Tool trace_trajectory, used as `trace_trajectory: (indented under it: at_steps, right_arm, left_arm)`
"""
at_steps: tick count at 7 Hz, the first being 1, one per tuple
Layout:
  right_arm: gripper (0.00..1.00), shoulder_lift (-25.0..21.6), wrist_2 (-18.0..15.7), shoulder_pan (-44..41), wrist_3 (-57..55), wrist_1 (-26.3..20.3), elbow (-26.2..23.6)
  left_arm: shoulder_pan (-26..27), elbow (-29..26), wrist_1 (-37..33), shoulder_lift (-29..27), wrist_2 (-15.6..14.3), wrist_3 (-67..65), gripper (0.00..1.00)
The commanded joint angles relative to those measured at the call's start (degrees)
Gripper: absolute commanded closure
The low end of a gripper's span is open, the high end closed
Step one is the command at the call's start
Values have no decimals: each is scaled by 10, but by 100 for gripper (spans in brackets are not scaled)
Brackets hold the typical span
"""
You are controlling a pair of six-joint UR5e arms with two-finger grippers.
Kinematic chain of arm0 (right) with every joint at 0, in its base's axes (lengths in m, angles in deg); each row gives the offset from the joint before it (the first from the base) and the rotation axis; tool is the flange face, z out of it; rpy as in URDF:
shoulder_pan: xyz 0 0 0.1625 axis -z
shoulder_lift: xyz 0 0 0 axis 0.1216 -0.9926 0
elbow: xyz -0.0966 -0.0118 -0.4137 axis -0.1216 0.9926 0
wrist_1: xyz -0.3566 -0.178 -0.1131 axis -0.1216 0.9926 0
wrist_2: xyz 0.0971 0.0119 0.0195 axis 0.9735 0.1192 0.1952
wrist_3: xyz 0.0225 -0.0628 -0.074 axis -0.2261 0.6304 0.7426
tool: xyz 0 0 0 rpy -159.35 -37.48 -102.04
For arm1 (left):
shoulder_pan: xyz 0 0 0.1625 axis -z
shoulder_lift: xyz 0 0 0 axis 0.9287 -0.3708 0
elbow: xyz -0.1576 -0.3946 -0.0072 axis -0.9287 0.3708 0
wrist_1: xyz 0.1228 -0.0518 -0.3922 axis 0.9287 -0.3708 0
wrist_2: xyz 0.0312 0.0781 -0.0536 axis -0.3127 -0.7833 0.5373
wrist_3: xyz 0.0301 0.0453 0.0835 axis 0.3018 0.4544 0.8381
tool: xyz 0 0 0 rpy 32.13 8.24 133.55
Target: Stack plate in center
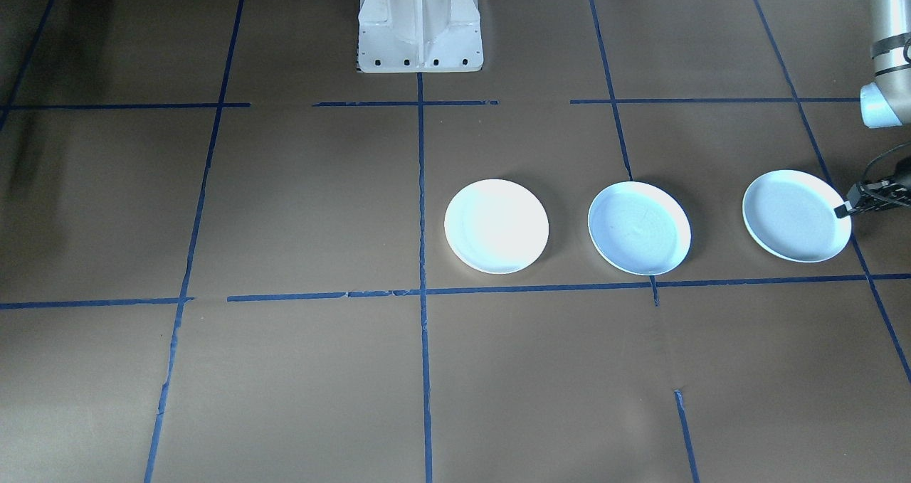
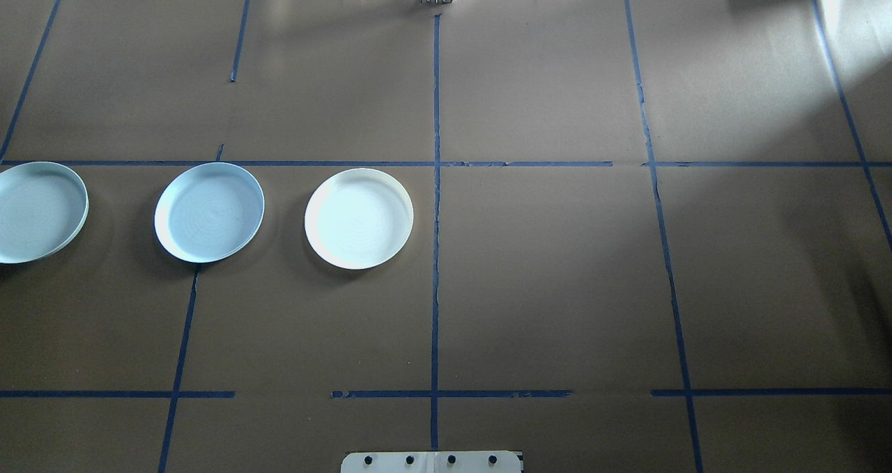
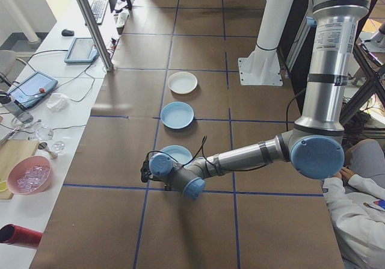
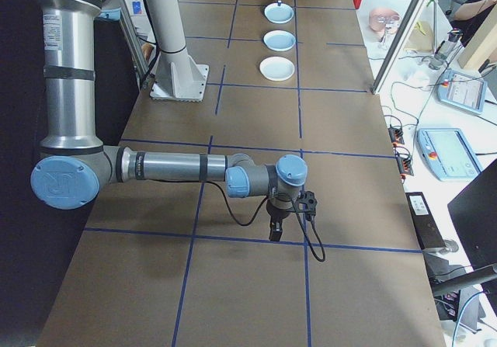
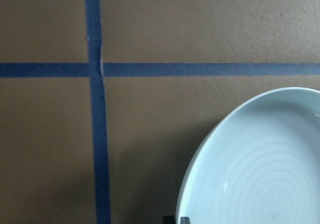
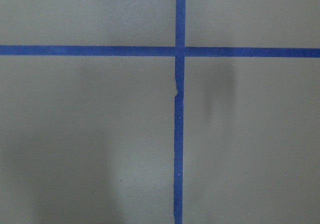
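Brown paper table (image 2: 557, 285) holds three plates; left gripper (image 1: 844, 210) pinches the outer light blue plate (image 1: 793, 215); right gripper's (image 4: 276, 229) jaws: cannot tell.

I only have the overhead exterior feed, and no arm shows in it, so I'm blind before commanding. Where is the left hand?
Observer: In the front-facing view, the left hand is at the outer rim of the end plate, the one cut off at your left edge.
Operator: Is it gripping the plate?
Observer: Cannot tell. The left wrist view shows only dark fingertips at that rim.
Operator: And the right hand?
Observer: In the exterior right view, the right hand hangs over bare table paper, far from the plate row.
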Motion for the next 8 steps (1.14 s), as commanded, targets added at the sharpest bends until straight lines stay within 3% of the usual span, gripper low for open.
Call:
trace_trajectory:
  at_steps: [1, 3, 6, 7, 8]
  right_arm:
    - [0, 0, 0, 0, 0, 0, 0]
    - [0, 0, 0, 0, 0, 0, 0]
    - [0, 0, 0, 0, 0, 0, 0]
    - [0, 0, 0, 0, 0, 0, 0]
    - [0, 0, 0, 0, 0, 0, 1]
  left_arm:
    - [37, -12, -6, -2, 41, -2, 100]
    - [42, -7, -7, -10, 51, -21, 100]
    - [37, 81, -7, -16, 48, -131, 100]
    - [10, 110, -6, -25, 44, -184, 100]
    - [-43, 143, -10, -28, 13, -223, 100]
